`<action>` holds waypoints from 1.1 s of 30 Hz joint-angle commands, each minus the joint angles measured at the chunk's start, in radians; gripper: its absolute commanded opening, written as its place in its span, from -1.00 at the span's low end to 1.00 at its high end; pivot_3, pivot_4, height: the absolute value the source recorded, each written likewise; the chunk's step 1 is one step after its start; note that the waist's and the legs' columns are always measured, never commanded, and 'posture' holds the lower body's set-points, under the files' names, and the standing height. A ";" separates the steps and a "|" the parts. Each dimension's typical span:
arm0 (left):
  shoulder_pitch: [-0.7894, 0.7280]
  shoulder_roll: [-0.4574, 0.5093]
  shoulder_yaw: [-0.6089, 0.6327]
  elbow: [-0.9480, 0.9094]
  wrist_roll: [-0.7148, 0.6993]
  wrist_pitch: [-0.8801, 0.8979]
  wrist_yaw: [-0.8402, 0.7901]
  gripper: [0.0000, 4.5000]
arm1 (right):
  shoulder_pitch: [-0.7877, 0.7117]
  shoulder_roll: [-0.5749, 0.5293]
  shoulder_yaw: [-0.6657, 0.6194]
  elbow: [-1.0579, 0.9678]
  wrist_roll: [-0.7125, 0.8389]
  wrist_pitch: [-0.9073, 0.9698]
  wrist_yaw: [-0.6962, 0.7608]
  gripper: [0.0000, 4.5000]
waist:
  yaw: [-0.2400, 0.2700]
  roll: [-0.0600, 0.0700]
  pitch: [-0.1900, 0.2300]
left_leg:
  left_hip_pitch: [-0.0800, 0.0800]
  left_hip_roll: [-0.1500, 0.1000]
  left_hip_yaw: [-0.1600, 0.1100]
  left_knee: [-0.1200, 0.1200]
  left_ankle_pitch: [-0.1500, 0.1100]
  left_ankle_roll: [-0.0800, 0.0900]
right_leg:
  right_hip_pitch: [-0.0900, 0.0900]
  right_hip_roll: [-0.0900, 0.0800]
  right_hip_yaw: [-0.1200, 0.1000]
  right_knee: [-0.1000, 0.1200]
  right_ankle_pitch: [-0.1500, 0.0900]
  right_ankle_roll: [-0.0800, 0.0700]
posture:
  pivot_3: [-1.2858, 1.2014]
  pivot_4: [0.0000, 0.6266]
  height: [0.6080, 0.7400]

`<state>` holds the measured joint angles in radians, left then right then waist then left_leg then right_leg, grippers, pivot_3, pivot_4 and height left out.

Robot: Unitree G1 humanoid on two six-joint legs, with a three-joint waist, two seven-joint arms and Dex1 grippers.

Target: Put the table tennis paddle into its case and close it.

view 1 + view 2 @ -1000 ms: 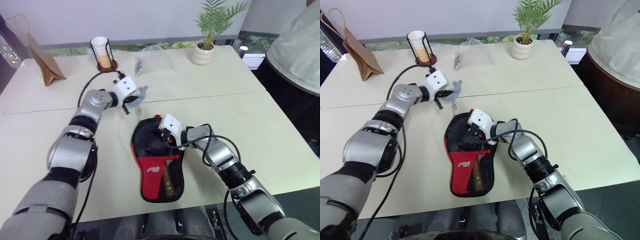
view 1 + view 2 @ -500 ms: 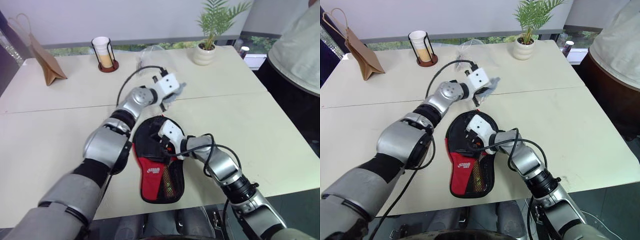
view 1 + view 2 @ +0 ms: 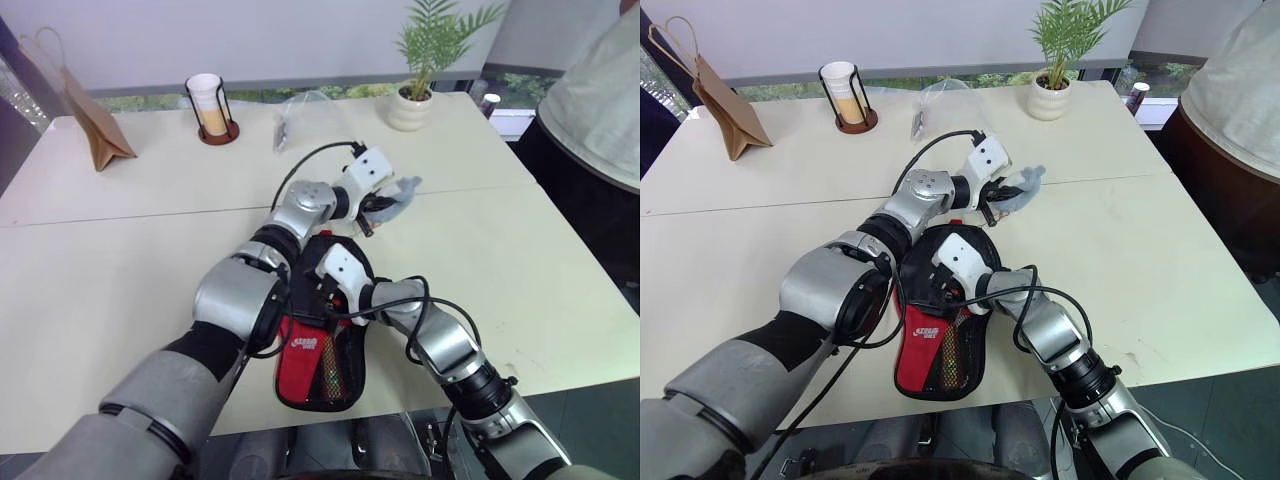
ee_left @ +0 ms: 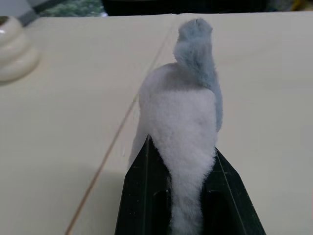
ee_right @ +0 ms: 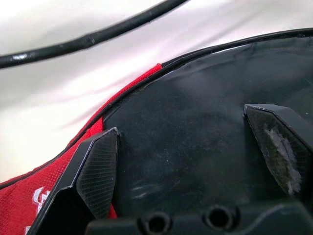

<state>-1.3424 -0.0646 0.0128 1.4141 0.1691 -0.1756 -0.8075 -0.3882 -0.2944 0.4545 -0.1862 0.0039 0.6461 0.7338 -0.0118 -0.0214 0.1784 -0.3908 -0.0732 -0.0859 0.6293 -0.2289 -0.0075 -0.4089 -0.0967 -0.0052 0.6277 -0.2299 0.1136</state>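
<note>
The black case [image 3: 940, 320] with its red logo panel lies unzipped, right gripper [image 3: 952, 290] fingers spread over it, left gripper [image 3: 1012, 195] fingers pinching a grey-white fluffy tuft [image 4: 188, 112].

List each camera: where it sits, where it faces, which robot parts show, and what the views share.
Left eye: on the head, looking down at the table; both arms.
Right eye: same head, same scene.
Left wrist: looks along the left pincer, shut on a fluffy white-grey thing.
Right wrist: looks along the open right pincer at the case.
Shared: the case and both pincers show in both eye views.
</note>
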 commanded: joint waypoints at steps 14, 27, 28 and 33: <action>-0.031 0.123 0.107 -0.120 -0.159 0.065 -0.311 0.76 | -0.028 -0.073 0.058 0.246 -0.045 -0.046 0.086 1.00 | -0.002 0.003 -0.002 | 0.001 0.000 0.000 0.000 0.000 0.000 | 0.000 0.000 0.000 0.000 0.000 0.000 | 0.03 -0.52 1.00; 0.247 0.451 0.010 -0.471 -0.192 0.020 -0.590 0.76 | -0.144 -0.196 -0.080 0.095 0.031 -0.033 0.162 1.00 | 0.001 0.004 -0.002 | 0.000 -0.001 -0.001 0.001 0.000 0.000 | 0.000 -0.001 0.001 0.000 0.003 -0.005 | 0.03 -0.52 1.00; 0.279 0.461 0.004 -0.512 -0.200 0.026 -0.598 0.76 | -0.151 -0.211 -0.096 0.065 0.047 -0.016 0.171 1.00 | 0.002 0.003 -0.001 | -0.001 -0.001 -0.001 0.000 0.000 0.000 | -0.001 -0.001 0.001 -0.001 0.003 -0.005 | 0.03 -0.52 1.00; 0.460 0.471 -0.038 -0.764 -0.249 0.092 -0.613 0.76 | -0.189 -0.283 -0.226 -0.093 0.158 0.133 0.198 1.00 | 0.000 0.003 -0.001 | -0.011 -0.001 -0.001 0.002 0.000 0.000 | -0.010 -0.001 0.001 0.000 0.003 -0.006 | 0.03 -0.52 1.00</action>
<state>-0.9059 0.4063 -0.0080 0.7511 -0.0423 -0.1035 -1.4080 -0.5442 -0.5589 0.2925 -0.2022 0.1188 0.7365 0.9251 -0.0115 -0.0182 0.1777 -0.4064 -0.0741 -0.0873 0.6321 -0.2286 -0.0076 -0.4242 -0.0977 -0.0040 0.6285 -0.2262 0.1076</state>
